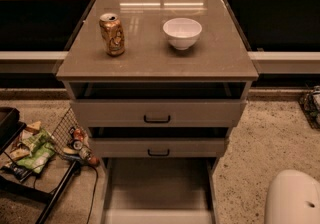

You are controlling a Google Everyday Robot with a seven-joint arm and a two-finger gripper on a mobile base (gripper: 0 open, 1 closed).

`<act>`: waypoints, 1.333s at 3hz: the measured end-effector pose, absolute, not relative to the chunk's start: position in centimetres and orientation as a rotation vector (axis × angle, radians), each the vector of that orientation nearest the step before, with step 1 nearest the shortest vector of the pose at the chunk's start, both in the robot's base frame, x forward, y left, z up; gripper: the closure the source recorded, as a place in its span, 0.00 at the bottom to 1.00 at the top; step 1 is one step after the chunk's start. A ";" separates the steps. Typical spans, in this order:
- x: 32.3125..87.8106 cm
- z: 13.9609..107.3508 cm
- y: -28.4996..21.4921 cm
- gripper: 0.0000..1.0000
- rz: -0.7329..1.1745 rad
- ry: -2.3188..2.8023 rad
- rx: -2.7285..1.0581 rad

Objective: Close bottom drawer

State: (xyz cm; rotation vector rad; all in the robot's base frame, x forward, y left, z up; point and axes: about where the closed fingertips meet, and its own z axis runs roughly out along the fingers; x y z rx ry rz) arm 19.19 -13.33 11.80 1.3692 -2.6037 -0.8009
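Note:
The bottom drawer (157,188) is pulled far out of the cabinet toward me. Its long plain tray is empty, and its front panel lies at the bottom edge of the camera view with the handle out of view. The mid drawer (158,148) and the top drawer (157,113) above it stand partly open, each with a dark handle. A white rounded part of my arm (294,199) shows at the lower right, to the right of the bottom drawer. The gripper itself is out of view, below the picture's edge.
On the cabinet top (150,63) stand a gold drink can (112,34) and a white bowl (182,32). A wire rack with snack packets (31,150) sits on the floor at the left, close to the drawers. A dark object (312,105) lies at the right edge.

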 end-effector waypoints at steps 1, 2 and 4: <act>20.0 8.0 -10.4 1.00 -0.891 -2.590 1.366; 22.9 6.9 -9.1 1.00 -0.942 -2.621 1.386; 34.2 10.1 -7.9 1.00 -0.945 -2.748 1.512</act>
